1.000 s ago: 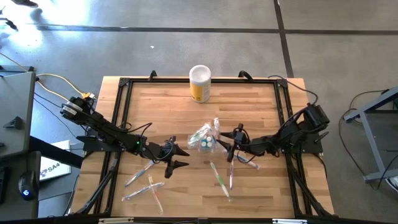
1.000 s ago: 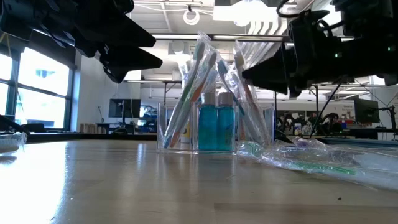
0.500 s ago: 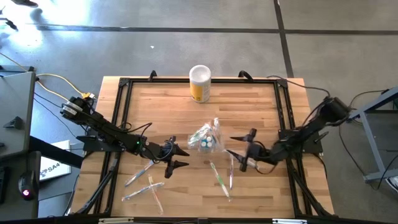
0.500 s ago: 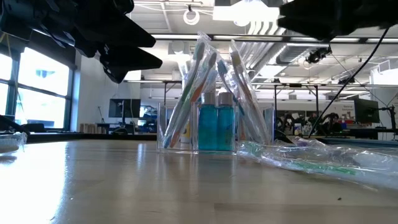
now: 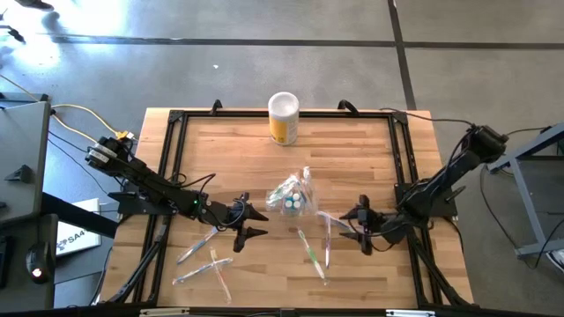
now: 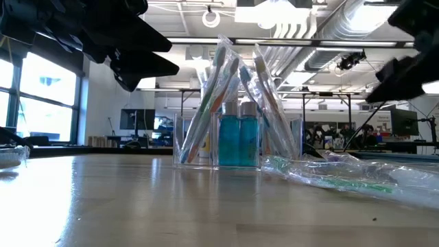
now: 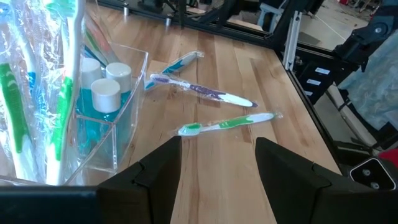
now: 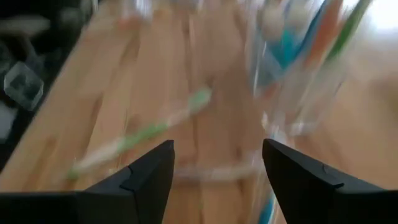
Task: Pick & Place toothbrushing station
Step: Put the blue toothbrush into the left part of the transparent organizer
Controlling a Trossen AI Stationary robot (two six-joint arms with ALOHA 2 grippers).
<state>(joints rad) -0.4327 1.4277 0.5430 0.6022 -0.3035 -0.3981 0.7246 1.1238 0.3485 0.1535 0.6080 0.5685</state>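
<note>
The clear plastic holder (image 5: pixel 293 198) stands upright on its base at the table's middle, with pale wrapped toothbrushes leaning in it and teal tubes with white caps (image 7: pixel 104 93). It also shows in the low view (image 6: pixel 236 140). My left gripper (image 5: pixel 256 223) is open and empty, level, just left of the holder and slightly nearer. My right gripper (image 5: pixel 359 225) is open and empty, right of the holder and apart from it. Its wrist view shows the holder (image 8: pixel 298 68) ahead, blurred.
A yellow canister with a white top (image 5: pixel 284 117) stands at the far edge. Loose wrapped toothbrushes lie flat right of and nearer than the holder (image 5: pixel 313 249) (image 7: pixel 225 123) (image 7: pixel 202 91), and others near the front left (image 5: pixel 204 260). A black frame (image 5: pixel 172 158) borders the table.
My right gripper has drawn back from beside the holder toward the table's right edge and a little toward the near edge, staying open. The holder and the loose toothbrushes have stayed where they were.
</note>
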